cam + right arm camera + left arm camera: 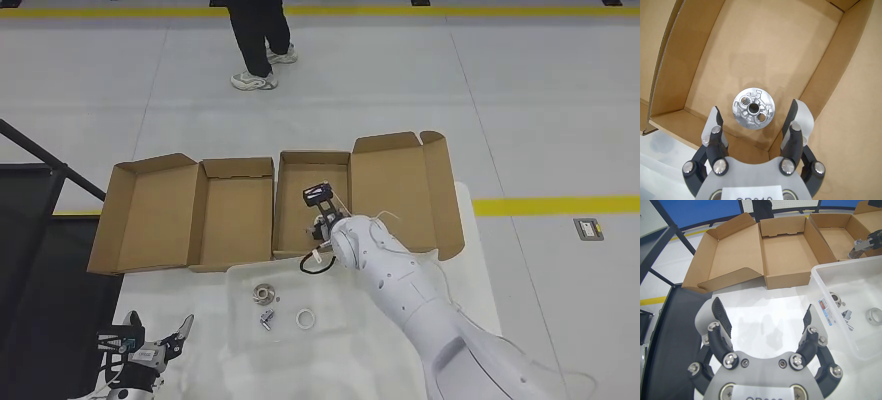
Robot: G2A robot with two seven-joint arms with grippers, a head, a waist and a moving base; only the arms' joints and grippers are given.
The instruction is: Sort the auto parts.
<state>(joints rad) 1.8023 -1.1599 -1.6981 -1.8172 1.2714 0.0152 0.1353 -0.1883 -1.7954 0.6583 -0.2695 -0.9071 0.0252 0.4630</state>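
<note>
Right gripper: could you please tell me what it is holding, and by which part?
Nothing: the right gripper is open, its fingers clear of the round metal part in the cardboard box.

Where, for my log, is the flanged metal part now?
Right wrist view: the flanged metal part sits in the right cardboard box, near its corner by the clear bin, under the open right gripper.

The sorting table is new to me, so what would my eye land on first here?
A round silver disc part sitting in a cardboard box, framed by the open right claw above it. Next, the clear plastic bin holding three small metal parts, with the open left claw beside it over the white table.
</note>
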